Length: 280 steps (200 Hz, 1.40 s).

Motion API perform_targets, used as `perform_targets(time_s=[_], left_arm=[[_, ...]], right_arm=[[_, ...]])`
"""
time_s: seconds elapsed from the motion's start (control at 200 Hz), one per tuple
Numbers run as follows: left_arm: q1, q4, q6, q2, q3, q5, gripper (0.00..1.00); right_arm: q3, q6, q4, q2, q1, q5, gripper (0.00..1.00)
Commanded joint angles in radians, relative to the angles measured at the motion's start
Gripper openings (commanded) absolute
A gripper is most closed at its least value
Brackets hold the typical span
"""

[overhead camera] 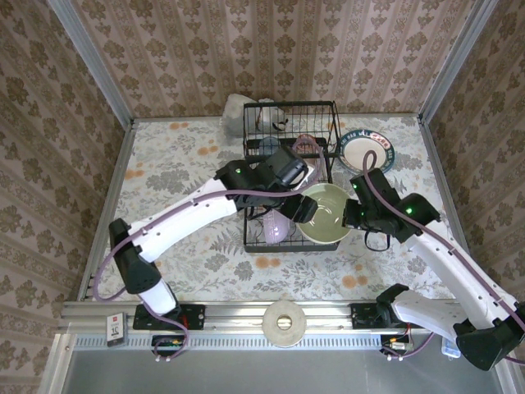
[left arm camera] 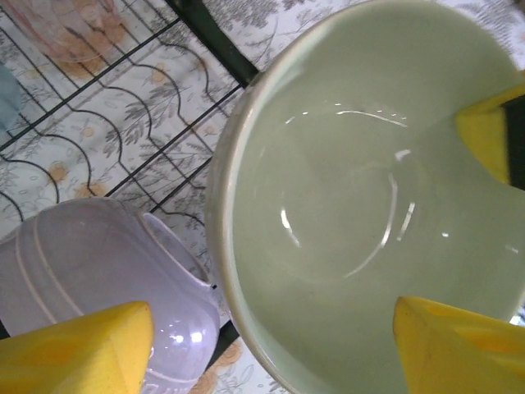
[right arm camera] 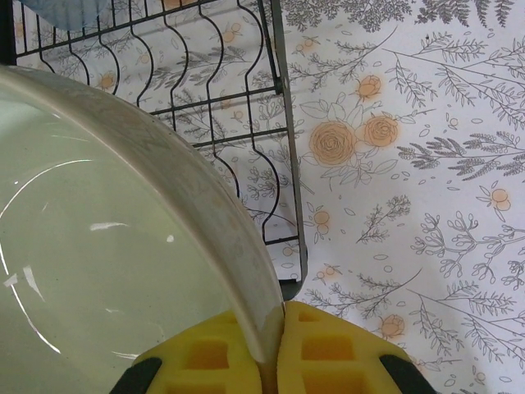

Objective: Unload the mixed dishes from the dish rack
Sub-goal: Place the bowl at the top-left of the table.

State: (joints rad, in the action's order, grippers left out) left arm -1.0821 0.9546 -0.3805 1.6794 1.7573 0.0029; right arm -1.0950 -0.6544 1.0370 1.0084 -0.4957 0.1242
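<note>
Nearest, the right gripper point(right arm camera: 275, 332) pinches the rim of the pale green bowl point(overhead camera: 324, 215), which is held at the dish rack's point(overhead camera: 289, 104) near right corner, partly over the table point(overhead camera: 180, 164). The left gripper point(left arm camera: 271, 345) has its jaws spread, one finger on either side of the bowl's left rim. Just left, the lavender bowl point(left arm camera: 90, 263) lies in the rack. Farther back, the pink tumbler point(overhead camera: 306, 146) and grey-blue tumbler point(overhead camera: 269, 146) wait there too. Far right, the patterned-rim plate point(overhead camera: 367, 152) is already out on the table. I'd judge most of the unloading remains. There's no readable writing, and the small tag point(overhead camera: 116, 329) on the near rail is too small to read.
</note>
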Motion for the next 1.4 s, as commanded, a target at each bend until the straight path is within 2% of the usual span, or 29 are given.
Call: perform_targets(time_s=[0.0, 0.155, 0.315, 0.425, 0.56, 0.66, 0.805, 0.9, 1.025, 1.065, 1.155, 1.19, 1.225, 1.395], left_arm=[[-0.015, 0.095, 0.001, 0.05, 0.069, -0.101, 0.74], [-0.026, 0.136, -0.018, 0.12, 0.131, -0.152, 0.65], [-0.033, 0.146, -0.029, 0.164, 0.168, -0.142, 0.56], [-0.033, 0.166, -0.037, 0.197, 0.2, -0.125, 0.37], [-0.032, 0.172, -0.049, 0.215, 0.219, -0.106, 0.19], [-0.022, 0.163, -0.06, 0.217, 0.221, -0.064, 0.0], [-0.004, 0.154, -0.084, 0.204, 0.22, -0.037, 0.0], [0.002, 0.151, -0.087, 0.181, 0.233, -0.058, 0.0], [0.019, 0.142, -0.096, 0.146, 0.242, -0.061, 0.0], [0.027, 0.142, -0.099, 0.137, 0.242, -0.06, 0.0], [0.039, 0.143, -0.099, 0.121, 0.246, -0.067, 0.0], [0.046, 0.146, -0.099, 0.116, 0.251, -0.07, 0.0], [0.05, 0.15, -0.097, 0.111, 0.254, -0.073, 0.0], [0.087, 0.154, -0.094, 0.046, 0.26, -0.07, 0.0]], right_arm=[[-0.002, -0.016, -0.061, -0.052, -0.007, 0.01, 0.0], [0.005, -0.018, -0.067, -0.063, -0.007, 0.017, 0.0], [0.013, -0.017, -0.073, -0.066, -0.009, 0.025, 0.0], [0.018, -0.017, -0.081, -0.064, -0.011, 0.033, 0.0], [0.024, -0.019, -0.092, -0.062, -0.014, 0.041, 0.0], [0.029, -0.023, -0.104, -0.068, -0.019, 0.046, 0.0], [0.033, -0.015, -0.121, -0.075, -0.02, 0.046, 0.0], [0.045, -0.003, -0.148, -0.095, -0.021, 0.032, 0.0], [0.065, 0.01, -0.195, -0.146, -0.02, 0.0, 0.34], [0.069, 0.018, -0.209, -0.156, -0.02, -0.015, 0.5], [0.062, 0.034, -0.222, -0.167, -0.02, -0.039, 0.75], [0.061, 0.035, -0.225, -0.172, -0.02, -0.045, 0.9], [0.064, 0.038, -0.233, -0.18, -0.02, -0.053, 0.99], [0.092, 0.042, -0.3, -0.238, -0.021, -0.081, 1.0]])
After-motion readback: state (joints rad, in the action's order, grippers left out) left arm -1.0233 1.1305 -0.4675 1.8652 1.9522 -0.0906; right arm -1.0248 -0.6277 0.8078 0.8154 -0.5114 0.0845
